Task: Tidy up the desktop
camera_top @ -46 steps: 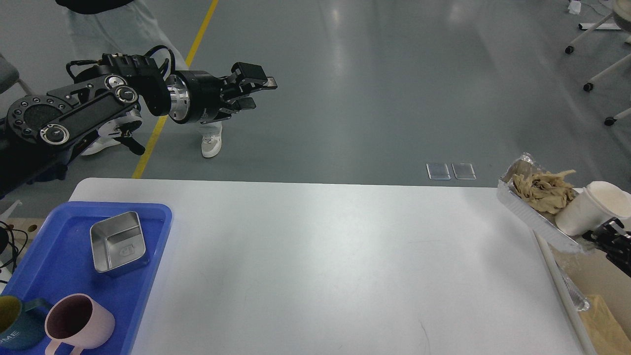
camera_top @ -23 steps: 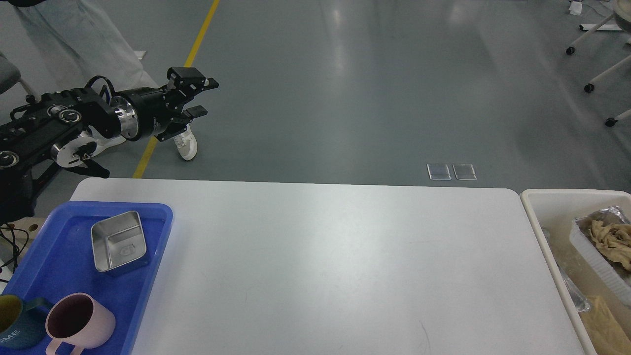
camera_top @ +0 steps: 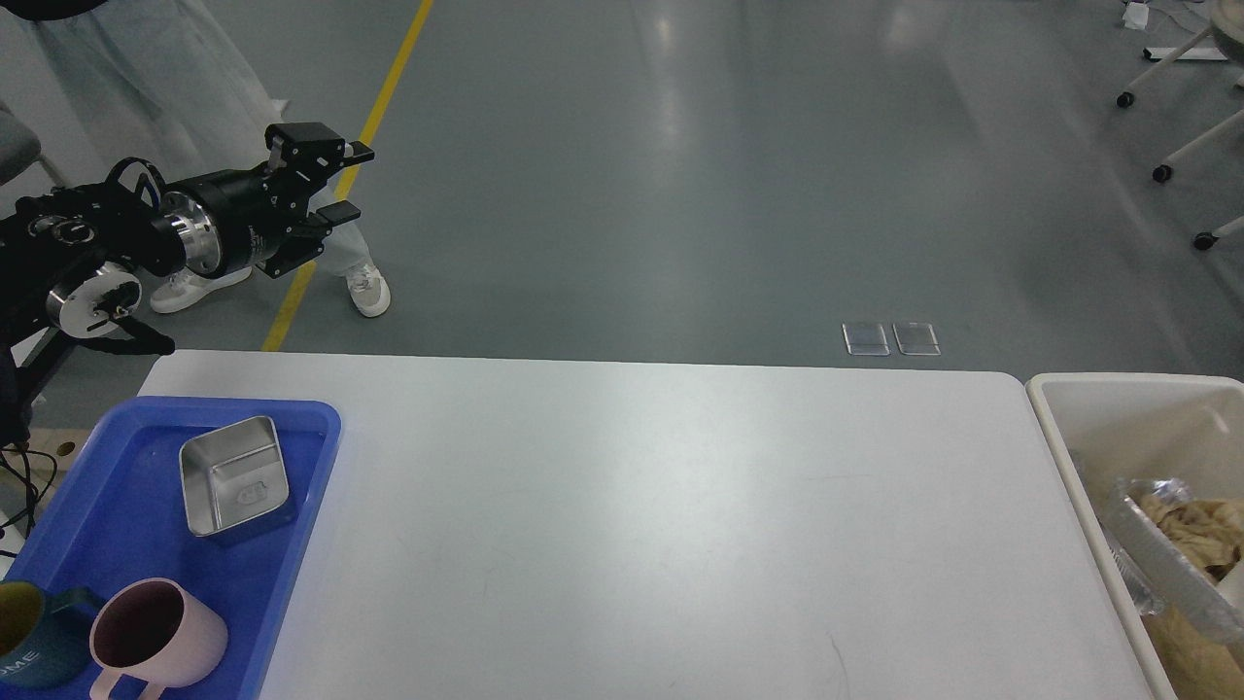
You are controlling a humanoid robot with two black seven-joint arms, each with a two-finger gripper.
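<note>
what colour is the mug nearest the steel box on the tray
Pale pink outside, dark maroon inside: the round plastic mug, seen in the head view.

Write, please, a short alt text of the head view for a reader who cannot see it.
A white desktop lies bare in the middle; a blue tray on its left holds a steel box and two mugs. A beige bin of rubbish stands at right. The left gripper hangs open beyond the table.

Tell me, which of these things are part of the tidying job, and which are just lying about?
Part of the job:
desktop
blue tray with steel box, pink mug, dark mug
beige bin holding foil tray
left gripper

Just about:
person's shoes
yellow floor line
</note>
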